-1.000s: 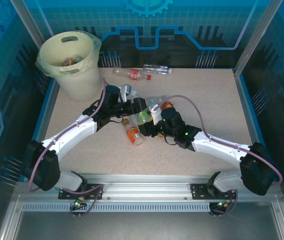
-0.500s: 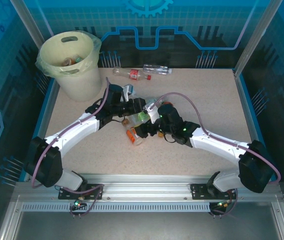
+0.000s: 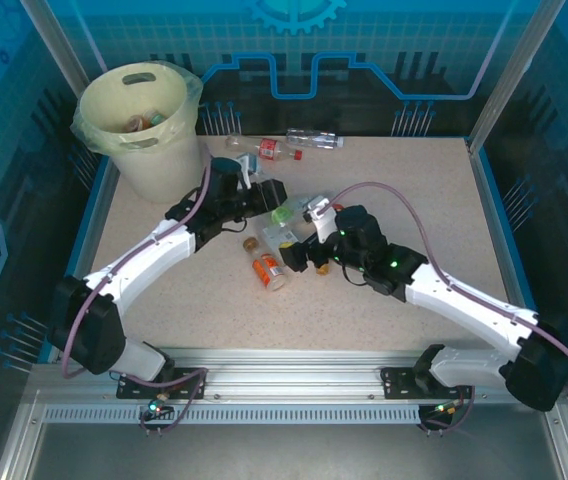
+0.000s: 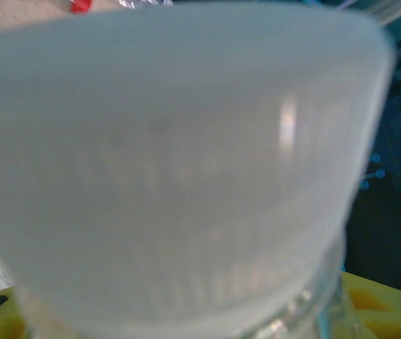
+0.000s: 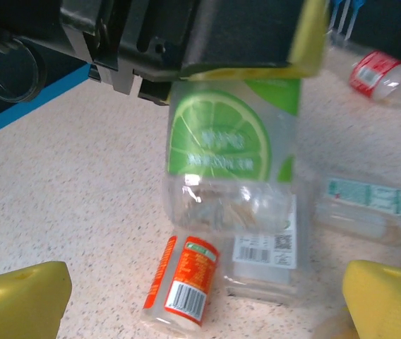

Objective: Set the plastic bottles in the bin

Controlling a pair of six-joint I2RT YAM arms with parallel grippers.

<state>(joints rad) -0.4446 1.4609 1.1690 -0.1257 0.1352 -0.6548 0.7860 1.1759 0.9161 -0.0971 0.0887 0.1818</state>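
Note:
My left gripper (image 3: 269,195) is shut on a clear plastic bottle with a green lime label (image 5: 232,152), held by its neck end above the table. In the left wrist view that bottle (image 4: 179,162) is a pale blur right against the camera. My right gripper (image 5: 204,304) is open, with its yellow fingertips (image 5: 20,296) wide apart. Between and below them an orange-labelled bottle (image 5: 183,282) lies on the table. A white-labelled bottle (image 5: 264,254) lies flat under the held one. The cream bin (image 3: 159,165) stands at the far left with bottles inside.
A red-labelled bottle (image 3: 267,150) and a clear one (image 3: 314,139) lie at the table's far edge. Another pale bottle (image 5: 366,208) lies right of the white-labelled one. The two arms meet near mid-table. Open tabletop lies to the right and near side.
My right gripper has opened, let go of the green-labelled bottle and drawn back. My left gripper has shut on that bottle and carried it a little toward the bin.

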